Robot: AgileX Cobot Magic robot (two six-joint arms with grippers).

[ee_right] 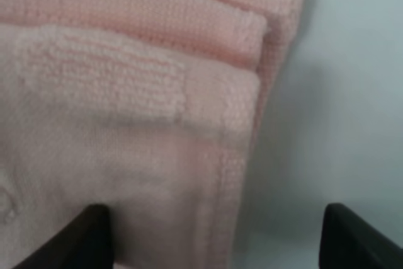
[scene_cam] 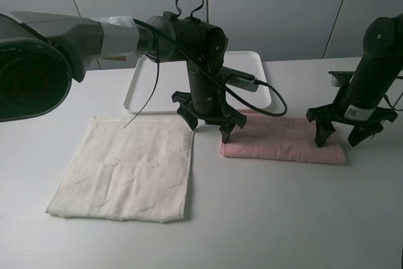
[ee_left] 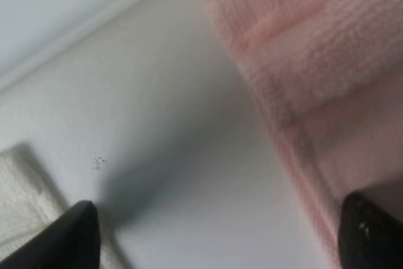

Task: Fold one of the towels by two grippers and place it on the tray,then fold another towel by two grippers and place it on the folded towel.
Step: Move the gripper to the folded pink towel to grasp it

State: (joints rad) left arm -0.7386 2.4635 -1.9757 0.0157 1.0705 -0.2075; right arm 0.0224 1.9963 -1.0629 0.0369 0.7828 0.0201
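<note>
A pink towel (scene_cam: 283,140), folded into a long strip, lies on the white table right of centre. It also shows in the left wrist view (ee_left: 321,74) and the right wrist view (ee_right: 126,111). My left gripper (scene_cam: 208,121) is open and hovers over the strip's left end, one finger (ee_left: 371,234) above the pink cloth. My right gripper (scene_cam: 343,133) is open over the strip's right end. A cream towel (scene_cam: 126,168) lies flat and unfolded at the left; its corner shows in the left wrist view (ee_left: 25,200). The white tray (scene_cam: 151,86) stands empty behind.
The table's bare top shows below the cream towel. A cable (scene_cam: 264,96) loops from the left arm over the tray's near side. A grey wall stands behind the table.
</note>
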